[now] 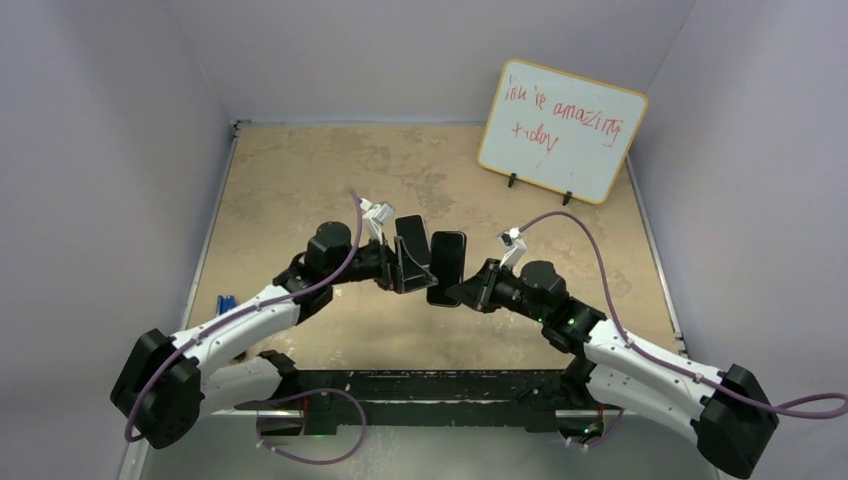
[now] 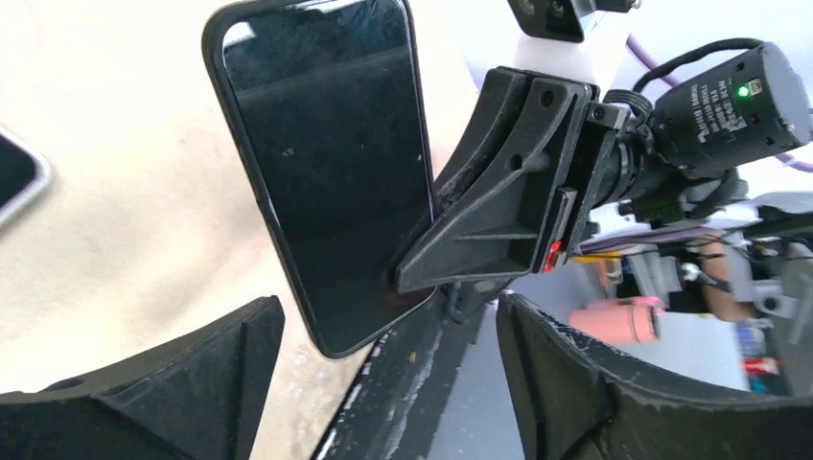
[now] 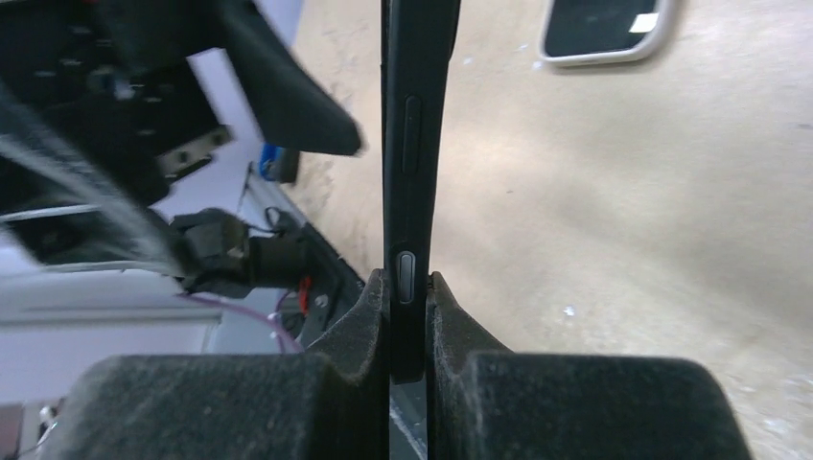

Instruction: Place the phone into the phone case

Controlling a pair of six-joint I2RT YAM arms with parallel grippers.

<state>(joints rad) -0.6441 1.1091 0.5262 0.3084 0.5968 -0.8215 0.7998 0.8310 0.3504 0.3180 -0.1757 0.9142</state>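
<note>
**Phone pinched on end by the right claw, the left claw spread beside it**

The right gripper [image 3: 407, 283] is pressed together on the lower end of the phone [image 3: 414, 115], one finger on each face, with the button edge towards its camera and the long edges above the grip bare. Just to the left of the phone, the left gripper [image 2: 388, 316] stands wide and holds nothing. The phone case [image 1: 412, 238] lies flat on the table [image 1: 300, 180], just past the phone and to its left. Bare tabletop spreads beyond the phone. The whiteboard [image 1: 560, 130] stands well behind the phone, to the right.
</note>
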